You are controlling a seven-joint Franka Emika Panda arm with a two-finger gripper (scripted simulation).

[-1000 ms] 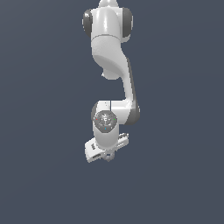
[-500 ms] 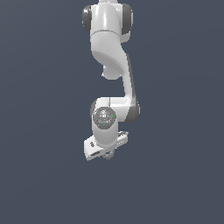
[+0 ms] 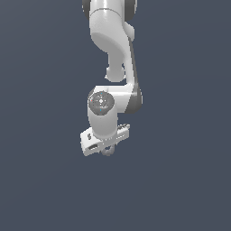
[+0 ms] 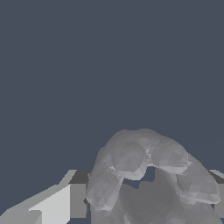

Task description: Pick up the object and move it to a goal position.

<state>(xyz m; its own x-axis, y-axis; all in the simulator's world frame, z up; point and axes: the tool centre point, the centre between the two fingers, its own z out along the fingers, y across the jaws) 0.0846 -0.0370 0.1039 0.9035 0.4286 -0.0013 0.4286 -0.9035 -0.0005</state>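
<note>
The object [image 4: 144,175] is a small grey ring with a bumpy toothed rim and a central hole, filling the lower middle and right of the wrist view close to the camera. It sits between my white fingers [image 4: 52,205], one showing on each side of it. In the exterior view my gripper [image 3: 107,149] hangs below the white arm, shut on the object [image 3: 107,152], of which only a small grey bit peeks out under the hand. The rest of the ring is hidden by the hand there.
Only a plain dark blue-grey background [image 3: 189,180] surrounds the arm in both views. The white arm [image 3: 113,54] reaches down from the upper edge of the exterior view.
The arm has shifted slightly toward the exterior view's left and the upper links have risen out of frame. The gripper keeps its hold on the object.
</note>
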